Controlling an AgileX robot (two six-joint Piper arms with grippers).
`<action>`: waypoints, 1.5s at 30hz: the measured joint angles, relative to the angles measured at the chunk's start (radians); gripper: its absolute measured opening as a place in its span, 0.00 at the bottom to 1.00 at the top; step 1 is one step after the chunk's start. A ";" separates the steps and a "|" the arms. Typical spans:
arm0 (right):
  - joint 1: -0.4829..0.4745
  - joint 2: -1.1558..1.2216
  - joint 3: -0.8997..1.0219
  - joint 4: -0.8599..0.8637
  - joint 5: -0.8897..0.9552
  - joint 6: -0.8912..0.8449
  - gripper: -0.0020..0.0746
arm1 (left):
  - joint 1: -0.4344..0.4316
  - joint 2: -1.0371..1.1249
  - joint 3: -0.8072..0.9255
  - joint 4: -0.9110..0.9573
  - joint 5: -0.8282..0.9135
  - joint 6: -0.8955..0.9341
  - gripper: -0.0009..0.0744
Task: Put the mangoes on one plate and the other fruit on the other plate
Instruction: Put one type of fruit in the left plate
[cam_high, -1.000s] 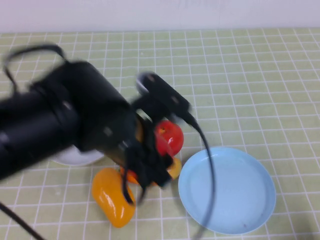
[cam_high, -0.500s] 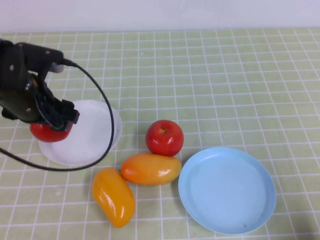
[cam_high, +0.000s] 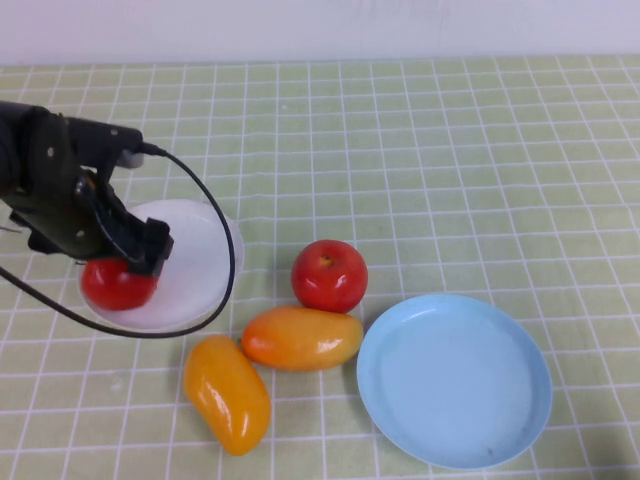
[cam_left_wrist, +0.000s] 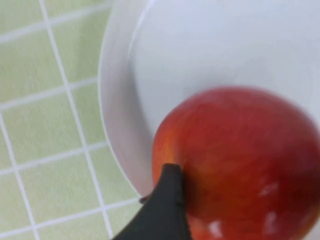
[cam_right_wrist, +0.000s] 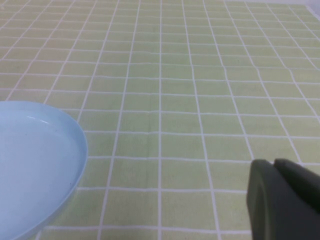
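Note:
My left gripper (cam_high: 128, 262) is over the near-left part of the white plate (cam_high: 196, 252), open at a round red fruit (cam_high: 115, 286) that sits low on the plate. In the left wrist view that red fruit (cam_left_wrist: 240, 160) fills the space over the white plate (cam_left_wrist: 200, 50), and one dark finger (cam_left_wrist: 167, 207) is by its side. A second red fruit (cam_high: 329, 275) rests mid-table, touching one mango (cam_high: 301, 338). The other mango (cam_high: 226, 393) lies nearer the front. The light blue plate (cam_high: 453, 380) holds nothing. My right gripper (cam_right_wrist: 273, 167) is shut, beside the light blue plate (cam_right_wrist: 30, 160).
The green checked cloth (cam_high: 480, 160) covers the whole table. The left arm's black cable (cam_high: 222, 240) loops across the white plate. The right arm does not show in the high view.
The left arm swung from mid-table to the left with the red fruit, then moved it lower over the white plate's near-left part. The other fruits and plates stayed put.

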 joint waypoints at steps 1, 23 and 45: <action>0.000 0.000 0.000 0.000 0.000 0.000 0.01 | 0.000 -0.009 0.000 0.000 -0.006 0.000 0.90; 0.000 0.000 0.000 0.000 0.000 0.000 0.01 | -0.381 0.064 -0.290 -0.119 0.023 0.032 0.90; 0.000 0.000 0.000 0.000 0.000 0.000 0.01 | -0.402 0.227 -0.329 -0.139 0.022 0.104 0.90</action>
